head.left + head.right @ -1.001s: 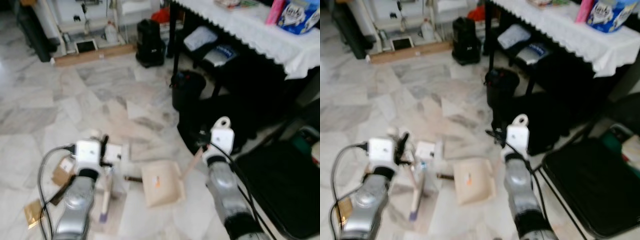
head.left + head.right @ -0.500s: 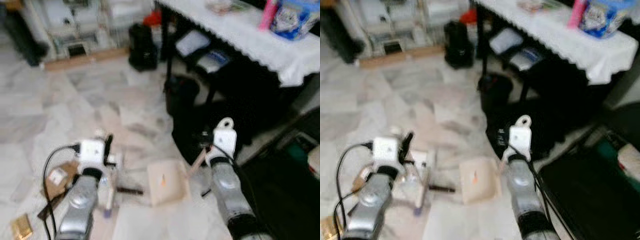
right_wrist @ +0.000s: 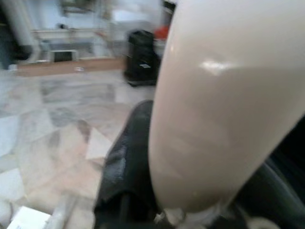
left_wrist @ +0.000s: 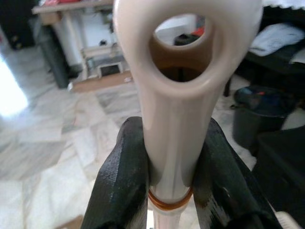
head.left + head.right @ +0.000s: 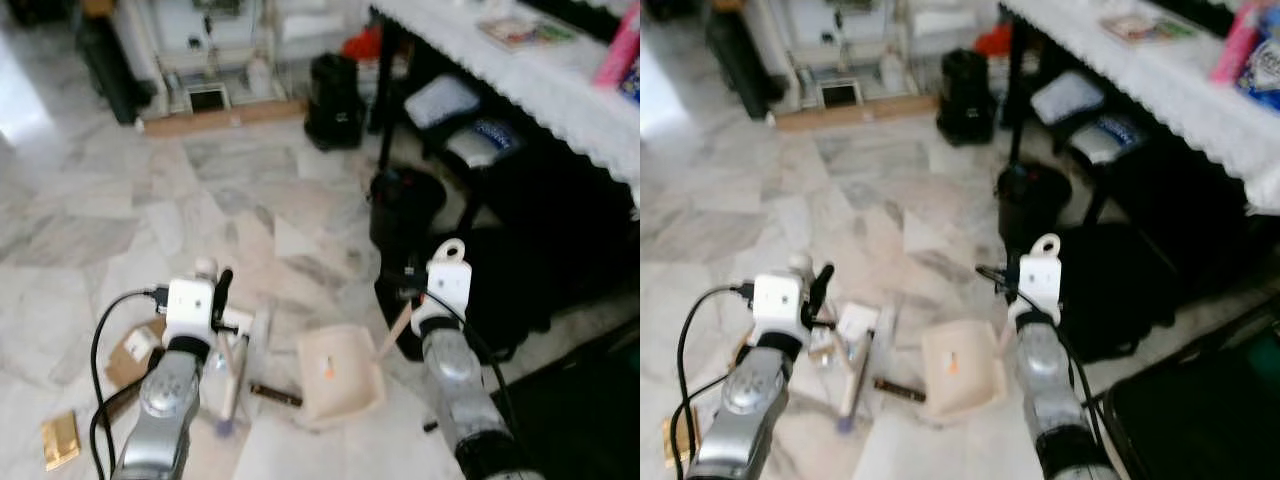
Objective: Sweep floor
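— What is nearest the robot?

— Both arms, low in the head views. The left end effector point(image 4: 169, 181) is clenched on a cream brush handle point(image 4: 176, 95) with a hanging hole at its tip; one black finger point(image 4: 119, 181) presses each side of the shaft. The brush point(image 5: 232, 375) hangs at about 7 o'clock from the scene's middle, its shaft running down past the left wrist.

— And the right arm?

— The right end effector point(image 3: 143, 191) grips a thick cream handle point(image 3: 224, 105) — the dustpan handle. In the head view that stick point(image 5: 397, 327) slants from the wrist down to the dustpan point(image 5: 340, 372), which rests flat on the marble floor point(image 5: 120, 230) between the two arms, at roughly 6 o'clock.

— Any litter?

— A dark stick-like piece point(image 5: 275, 395) lies just beside the dustpan's left edge. Cardboard scraps point(image 5: 135, 350) and a small golden packet point(image 5: 60, 440) sit around 8 o'clock.

— Farther out?

— A black bin point(image 5: 405, 205) at 2 o'clock, beside a worktop point(image 5: 540, 90) draped in a white cloth; a black vacuum cleaner at 12 o'clock.
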`<state>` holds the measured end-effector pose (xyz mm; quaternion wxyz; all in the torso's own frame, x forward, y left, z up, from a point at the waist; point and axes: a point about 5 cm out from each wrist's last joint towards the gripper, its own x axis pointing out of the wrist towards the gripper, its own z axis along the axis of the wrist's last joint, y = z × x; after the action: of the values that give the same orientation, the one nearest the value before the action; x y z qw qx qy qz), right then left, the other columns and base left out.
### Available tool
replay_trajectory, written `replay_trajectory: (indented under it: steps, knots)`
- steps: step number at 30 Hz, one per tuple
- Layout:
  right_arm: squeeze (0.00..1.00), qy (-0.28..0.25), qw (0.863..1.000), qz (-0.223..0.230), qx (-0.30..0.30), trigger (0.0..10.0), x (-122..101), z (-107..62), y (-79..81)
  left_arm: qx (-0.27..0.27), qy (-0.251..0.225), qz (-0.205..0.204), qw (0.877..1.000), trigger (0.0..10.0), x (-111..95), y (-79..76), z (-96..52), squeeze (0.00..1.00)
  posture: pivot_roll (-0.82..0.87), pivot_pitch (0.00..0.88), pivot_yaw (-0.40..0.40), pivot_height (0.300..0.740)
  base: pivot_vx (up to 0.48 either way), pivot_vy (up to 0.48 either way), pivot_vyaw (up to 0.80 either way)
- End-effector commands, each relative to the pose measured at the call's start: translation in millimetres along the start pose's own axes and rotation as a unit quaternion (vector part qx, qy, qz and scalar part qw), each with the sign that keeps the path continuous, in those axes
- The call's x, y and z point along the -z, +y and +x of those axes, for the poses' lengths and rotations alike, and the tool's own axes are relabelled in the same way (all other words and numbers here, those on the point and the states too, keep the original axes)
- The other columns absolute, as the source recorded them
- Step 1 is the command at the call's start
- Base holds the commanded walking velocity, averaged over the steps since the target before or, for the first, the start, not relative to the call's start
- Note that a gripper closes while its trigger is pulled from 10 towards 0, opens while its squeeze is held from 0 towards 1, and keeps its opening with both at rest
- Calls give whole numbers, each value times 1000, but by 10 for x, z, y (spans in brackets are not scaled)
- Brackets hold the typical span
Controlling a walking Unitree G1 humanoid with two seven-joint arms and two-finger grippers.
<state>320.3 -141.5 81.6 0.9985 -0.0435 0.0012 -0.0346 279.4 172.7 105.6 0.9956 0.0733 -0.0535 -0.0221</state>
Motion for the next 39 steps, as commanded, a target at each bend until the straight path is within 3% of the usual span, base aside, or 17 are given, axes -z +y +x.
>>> replay_trajectory:
  steps: [1, 9, 30, 39]
  knots:
    - [0, -24, 1000, 17, -3, 10000, -122, 37, 49, -10, -17, 17, 1000, 10000, -67, 78, 11, 0, 5, 95, -36, 740, 285, 0, 0]
    - [0, -21, 1000, 20, -2, 10000, -113, 34, 44, -10, -17, 18, 1000, 10000, -66, 77, 11, 0, 3, 97, -35, 740, 279, 0, 0]
    - [0, 18, 1000, 6, -15, 10000, 13, 21, 84, -12, -10, 21, 1000, 10000, -48, 99, 11, 0, 4, 102, -32, 740, 0, 0, 0]
    - [0, 40, 999, -1, -16, 10000, 88, 17, 82, -1, -5, 43, 999, 10000, -21, 100, 13, 0, 7, 96, -32, 740, 0, 0, 0]
